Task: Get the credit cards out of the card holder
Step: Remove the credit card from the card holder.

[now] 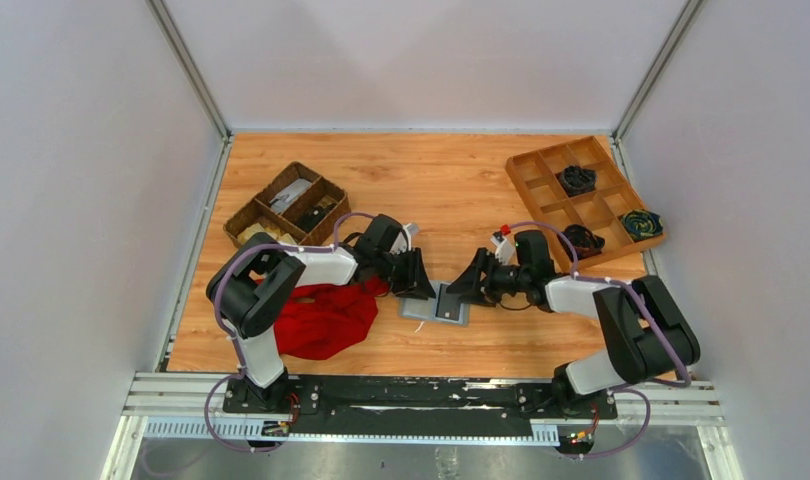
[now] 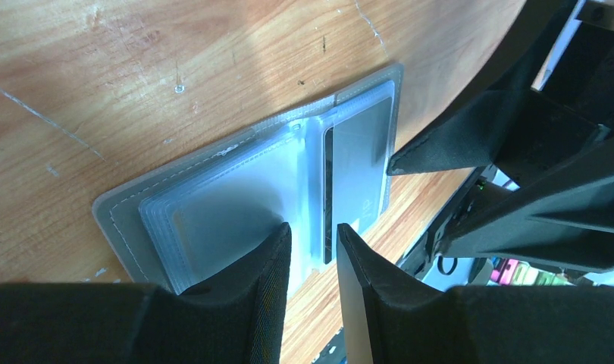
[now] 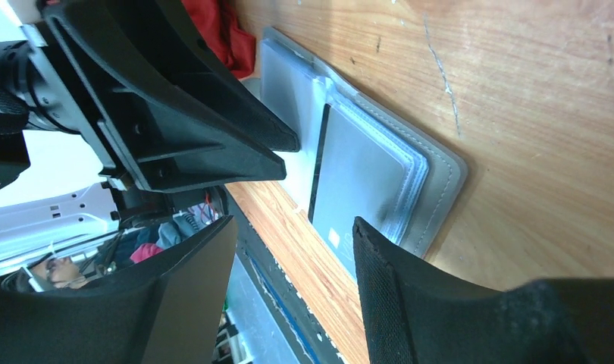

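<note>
White walls [image 1: 421, 60] close in three sides of a wooden table [image 1: 441, 180], with a metal rail [image 1: 431, 395] along its near edge. A compartmented wooden tray [image 1: 541, 165] sits far right, a dark wicker basket [image 1: 261, 200] far left, and a red cloth [image 1: 326, 320] lies near left. The card holder [image 1: 433, 308] lies open and flat at near centre, between both arms. The right gripper [image 3: 292, 227] gapes wide, gripping nothing. The left gripper [image 2: 313, 235] is narrowly parted over the clear sleeves. A credit card [image 2: 357, 159] sits sleeved.
</note>
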Controlling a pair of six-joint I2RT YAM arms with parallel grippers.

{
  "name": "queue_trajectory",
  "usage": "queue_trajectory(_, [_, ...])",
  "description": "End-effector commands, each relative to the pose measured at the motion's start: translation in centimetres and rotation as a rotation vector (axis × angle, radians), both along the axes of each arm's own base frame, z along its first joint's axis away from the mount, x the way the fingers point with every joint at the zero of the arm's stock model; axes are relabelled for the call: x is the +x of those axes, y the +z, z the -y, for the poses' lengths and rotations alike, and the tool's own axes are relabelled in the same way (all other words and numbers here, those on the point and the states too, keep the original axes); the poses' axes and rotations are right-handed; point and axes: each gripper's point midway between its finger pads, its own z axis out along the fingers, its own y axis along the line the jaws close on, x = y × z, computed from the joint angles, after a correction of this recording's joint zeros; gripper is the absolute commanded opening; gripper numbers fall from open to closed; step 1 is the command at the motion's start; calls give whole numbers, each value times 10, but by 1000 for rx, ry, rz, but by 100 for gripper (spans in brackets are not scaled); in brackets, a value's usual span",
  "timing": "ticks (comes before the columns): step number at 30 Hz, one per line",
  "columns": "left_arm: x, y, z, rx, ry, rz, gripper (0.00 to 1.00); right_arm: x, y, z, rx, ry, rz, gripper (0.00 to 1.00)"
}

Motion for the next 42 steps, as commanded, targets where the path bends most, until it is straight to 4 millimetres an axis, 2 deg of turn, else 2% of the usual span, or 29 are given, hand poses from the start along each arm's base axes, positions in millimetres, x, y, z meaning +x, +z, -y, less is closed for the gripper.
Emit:
queue_trajectory(1, [0, 1, -6, 12, -15, 31, 35, -2, 5, 3, -51, -15, 48, 62])
queue_trajectory(5, [0, 18, -1, -22, -39, 76, 36, -1, 7, 5, -58, -27, 62, 62])
queue_trajectory(9, [-4, 26, 10, -49, -71, 83, 37, -1, 2, 4, -51, -21, 44, 62])
queue_trajectory(14, [-6, 18, 19, -51, -85, 57, 37, -3, -5, 3, -51, -18, 19, 62])
queue_trajectory(26, [-10, -14, 10, 14, -59, -5, 36, -6, -14, 4, -55, -13, -7, 62])
queue_trajectory(42, [-8, -13, 6, 12, -58, 2, 36, -10, -16, 4, -57, -9, -12, 62])
